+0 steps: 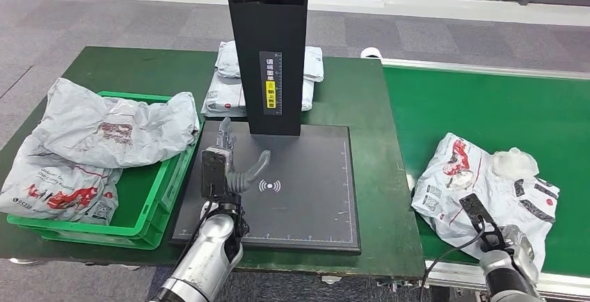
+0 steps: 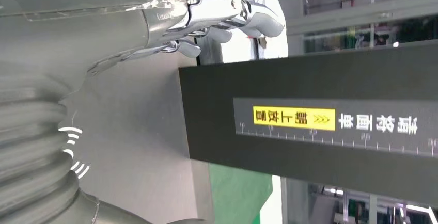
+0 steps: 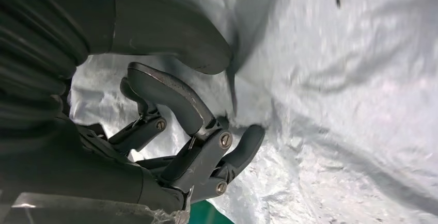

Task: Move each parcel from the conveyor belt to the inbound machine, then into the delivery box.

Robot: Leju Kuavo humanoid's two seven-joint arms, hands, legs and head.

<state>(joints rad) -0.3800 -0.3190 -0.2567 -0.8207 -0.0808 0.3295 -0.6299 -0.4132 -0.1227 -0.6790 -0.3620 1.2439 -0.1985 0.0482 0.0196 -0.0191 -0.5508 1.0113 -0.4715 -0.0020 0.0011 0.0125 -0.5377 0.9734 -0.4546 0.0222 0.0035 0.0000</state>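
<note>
Grey carpeted floor beyond, with a green-topped table (image 1: 90,72) in front and a green conveyor belt (image 1: 487,107) running off at three o'clock. At centre, the inbound machine (image 1: 292,191): a flat dark scanning plate with a black upright column (image 1: 269,51) at its twelve o'clock, nothing lying on the plate itself. At nine o'clock of the plate, a green delivery box (image 1: 139,229) already holding two crumpled grey parcels (image 1: 104,131), heaped over its rim. Behind the column, at twelve o'clock, a stack of further white parcels (image 1: 229,86). On the belt at four o'clock of the plate, the next grey parcel (image 1: 480,184), rumpled, printed in red and black, lying flat. Right hand (image 1: 487,222) at the parcel's near edge, seen closer in the right wrist view as right hand (image 3: 181,131) with fingers curled and thumb pressed into the grey film; probably closing on a fold, though a firm hold cannot be confirmed. Left hand (image 1: 226,166) hovering over the plate's nine o'clock side, fingers spread, holding nothing. Step in hand, by judgement: picking the parcel off the belt. Next, likely: securing a pinch on the slippery film, lifting clear of the belt edge, carrying toward nine o'clock and laying flat on the plate under the column. Risk: thin film slipping from the fingers.
</note>
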